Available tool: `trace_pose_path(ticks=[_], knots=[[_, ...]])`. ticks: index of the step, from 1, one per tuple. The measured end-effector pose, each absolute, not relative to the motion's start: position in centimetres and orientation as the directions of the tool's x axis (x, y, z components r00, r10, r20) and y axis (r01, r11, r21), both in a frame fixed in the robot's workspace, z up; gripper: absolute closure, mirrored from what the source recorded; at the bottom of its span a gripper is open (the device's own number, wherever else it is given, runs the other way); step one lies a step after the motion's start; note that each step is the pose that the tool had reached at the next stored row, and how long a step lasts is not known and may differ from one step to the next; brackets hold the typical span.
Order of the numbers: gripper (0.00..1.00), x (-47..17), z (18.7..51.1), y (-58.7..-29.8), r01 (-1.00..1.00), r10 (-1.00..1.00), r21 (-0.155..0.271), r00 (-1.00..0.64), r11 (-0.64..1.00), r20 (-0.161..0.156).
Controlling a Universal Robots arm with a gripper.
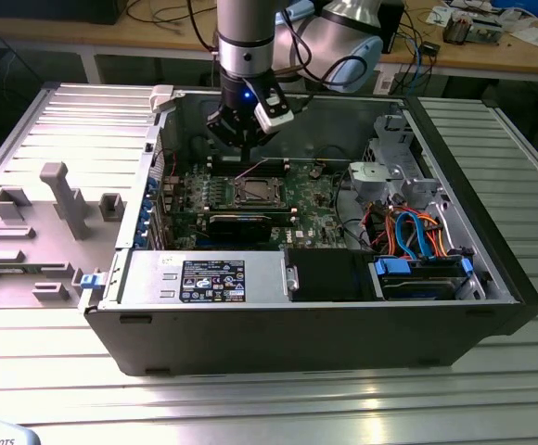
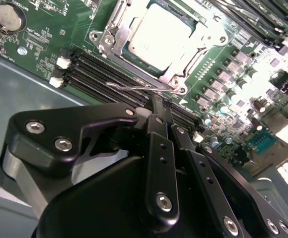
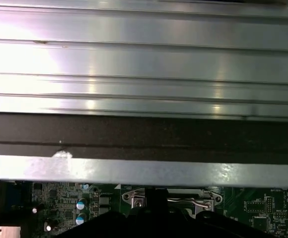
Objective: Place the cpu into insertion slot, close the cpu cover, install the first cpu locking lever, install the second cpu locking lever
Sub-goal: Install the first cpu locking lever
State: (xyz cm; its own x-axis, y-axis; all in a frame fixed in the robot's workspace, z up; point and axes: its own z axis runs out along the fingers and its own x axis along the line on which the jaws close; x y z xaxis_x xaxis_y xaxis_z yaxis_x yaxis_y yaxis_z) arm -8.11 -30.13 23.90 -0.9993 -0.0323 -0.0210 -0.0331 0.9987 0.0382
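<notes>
The cpu (image 2: 159,37), with its pale metal top, lies in the insertion slot (image 1: 255,192) on the green motherboard. The silver cpu cover (image 2: 115,37) is folded down around it. A thin wire locking lever (image 2: 134,88) runs along the socket's edge beside the black memory slots, and in the exterior view it stands slightly raised. My gripper (image 2: 161,105) hangs just behind the socket inside the case, its black fingers (image 2: 159,148) pressed together and the tips right at that lever. In the first wrist view the socket frame (image 3: 169,198) shows below the case wall.
The open computer case (image 1: 492,269) lies on a ribbed metal table. Inside it are a drive cage with blue and orange cables (image 1: 417,232), a power supply (image 1: 204,278) and a black card (image 1: 241,222). A grey fixture (image 1: 56,199) stands on the exterior view's left.
</notes>
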Motion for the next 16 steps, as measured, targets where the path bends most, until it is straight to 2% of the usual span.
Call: trace_pose_path(ticks=[16], knots=[[0.89,-6.7,23.4,-29.5,-0.037,-0.037,0.031,-0.999,0.999,-0.021]])
